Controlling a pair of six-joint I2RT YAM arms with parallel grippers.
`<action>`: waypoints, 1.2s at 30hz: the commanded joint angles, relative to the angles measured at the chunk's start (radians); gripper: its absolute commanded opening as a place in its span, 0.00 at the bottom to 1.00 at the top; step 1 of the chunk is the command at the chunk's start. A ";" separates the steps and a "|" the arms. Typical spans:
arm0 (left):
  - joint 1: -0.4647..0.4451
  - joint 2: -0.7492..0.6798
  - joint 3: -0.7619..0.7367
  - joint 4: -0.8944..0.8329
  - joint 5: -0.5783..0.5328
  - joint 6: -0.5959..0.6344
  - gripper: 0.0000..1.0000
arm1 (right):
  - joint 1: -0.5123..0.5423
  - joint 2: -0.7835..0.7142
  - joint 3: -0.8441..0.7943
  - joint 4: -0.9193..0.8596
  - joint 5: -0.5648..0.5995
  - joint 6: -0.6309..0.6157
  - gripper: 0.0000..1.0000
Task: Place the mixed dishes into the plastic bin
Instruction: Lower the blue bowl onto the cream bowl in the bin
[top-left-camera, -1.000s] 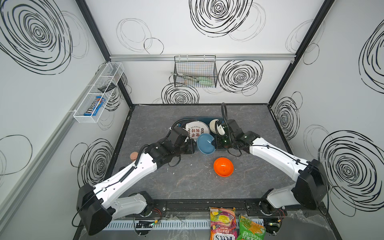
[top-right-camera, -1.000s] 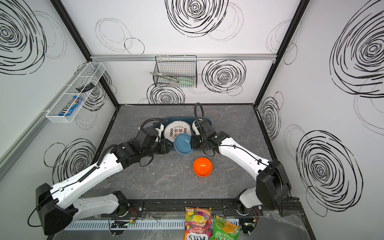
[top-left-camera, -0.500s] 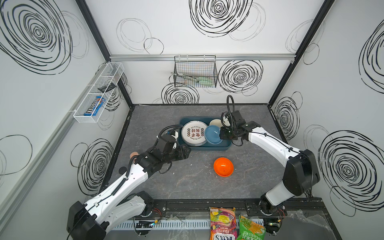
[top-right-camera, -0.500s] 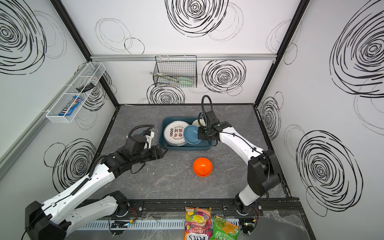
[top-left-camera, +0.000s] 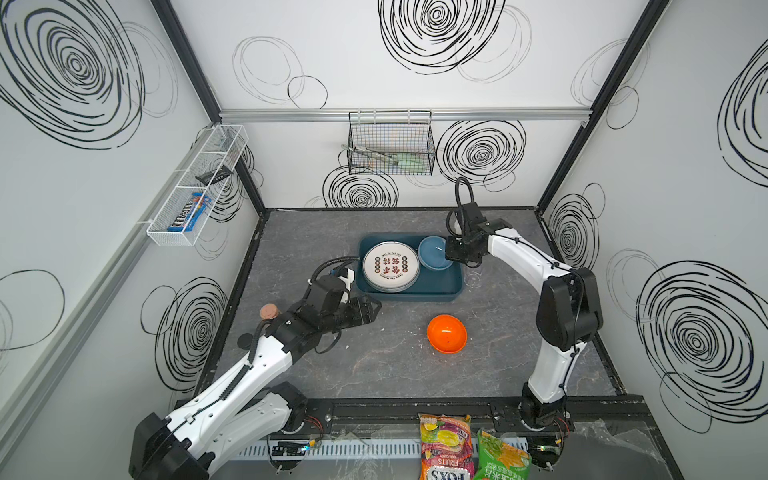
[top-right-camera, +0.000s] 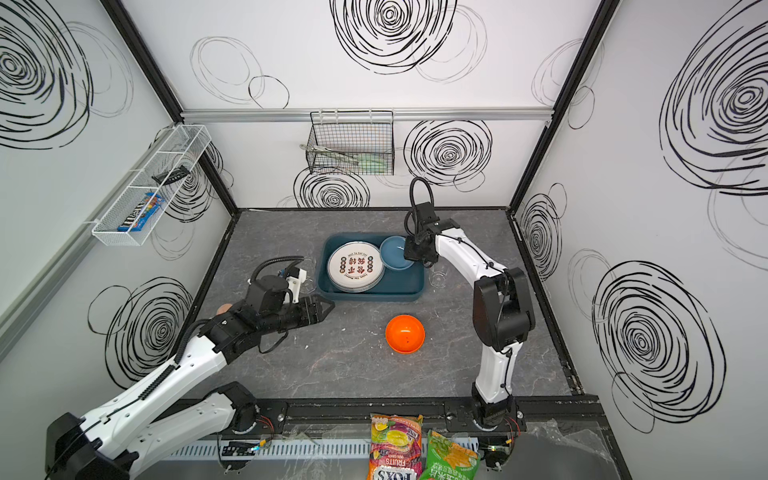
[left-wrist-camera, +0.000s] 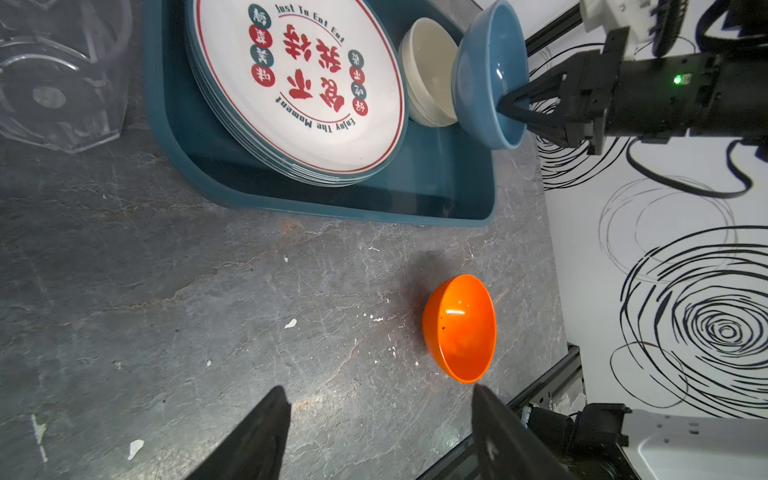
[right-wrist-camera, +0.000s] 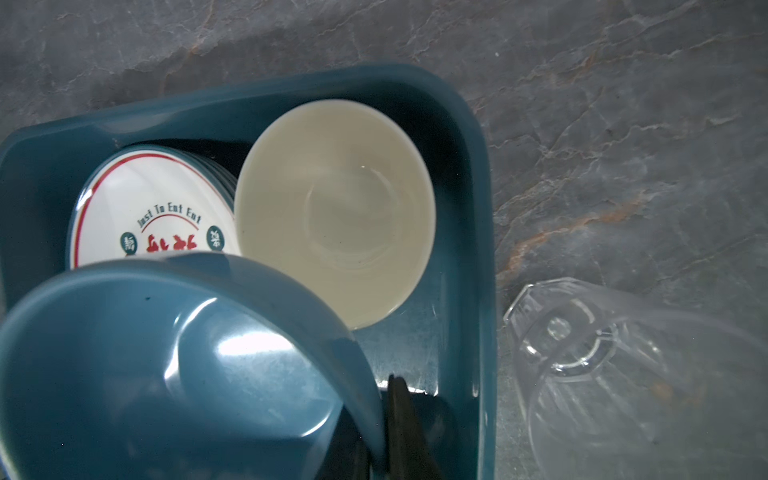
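The teal bin (top-left-camera: 440, 284) sits just under the right claw (left-wrist-camera: 506, 109), so a release drops straight in. Its stack of printed white plates (top-left-camera: 390, 266) lies flat beyond the claw's tip, leaving room for bowls. The claw pinches the glossy blue bowl (top-left-camera: 432, 252) by its rim, tilted above the cream bowl (right-wrist-camera: 334, 212), likely to nest it. The left claw (left-wrist-camera: 378, 390) is spread and empty, aimed at the shiny orange bowl (top-left-camera: 446, 333) ahead on the table (top-left-camera: 374, 365). A clear glass (right-wrist-camera: 623, 374) sits outside the bin, near the right claw.

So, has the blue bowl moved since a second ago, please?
Yes; the blue bowl has moved away from the orange bowl, toward the bin's back wall.
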 joint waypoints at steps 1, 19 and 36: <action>0.011 -0.019 -0.016 0.028 0.009 -0.013 0.73 | -0.017 0.024 0.068 -0.039 0.016 -0.012 0.05; 0.014 -0.054 -0.070 0.096 0.067 -0.051 0.76 | -0.043 0.183 0.248 -0.090 0.025 -0.014 0.05; 0.019 -0.075 -0.112 0.105 0.070 -0.070 0.76 | -0.042 0.247 0.290 -0.110 0.057 -0.017 0.05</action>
